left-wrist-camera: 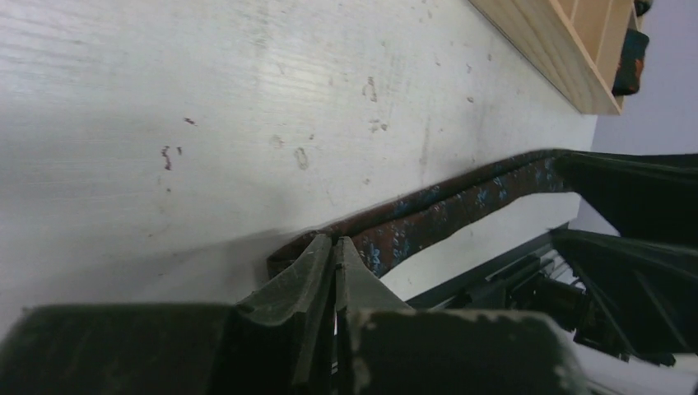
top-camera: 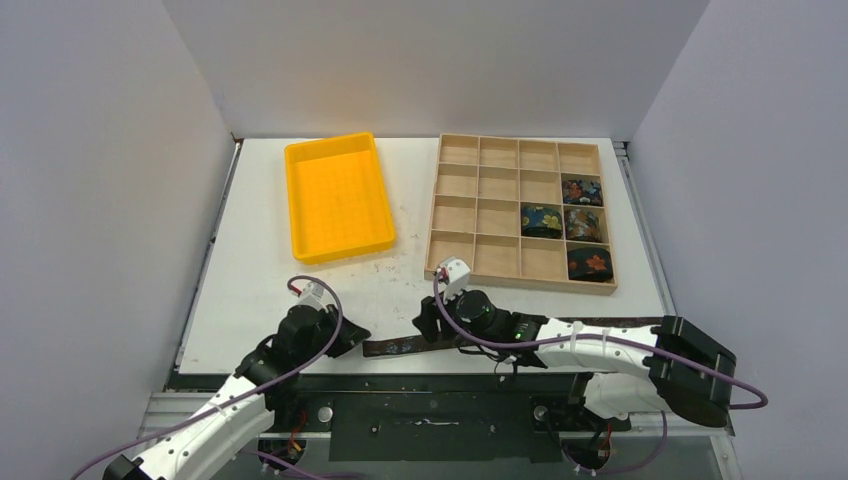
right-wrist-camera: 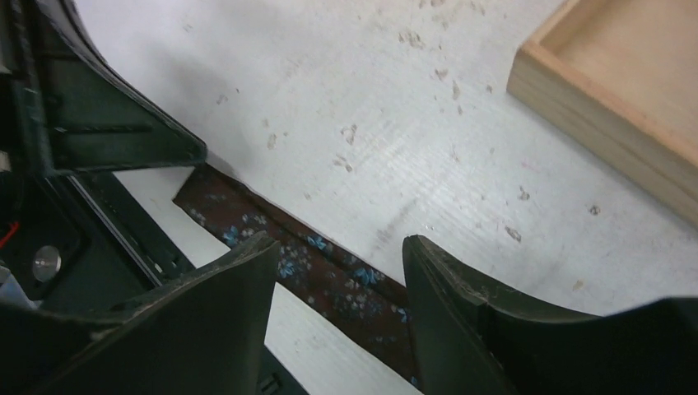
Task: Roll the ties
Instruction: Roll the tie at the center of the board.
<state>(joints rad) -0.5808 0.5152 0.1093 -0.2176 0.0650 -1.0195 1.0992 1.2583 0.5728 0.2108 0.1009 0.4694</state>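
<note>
My left pincer is clenched on one end of the long dark-brown, blue-flowered fabric tie, which lies flat along the white desk's 6 o'clock edge. My right pincer straddles it, released.

Lab: white-walled robot test booth

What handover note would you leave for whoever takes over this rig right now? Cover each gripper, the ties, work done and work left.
Left gripper: shut at the left end of the flat tie; whether it pinches the fabric is unclear.
Right gripper: open, straddling that tie further along.
Done: four rolled ties sit in right-side cells of the wooden tray.
Left: roll the flat tie and place it in a free cell.
</note>
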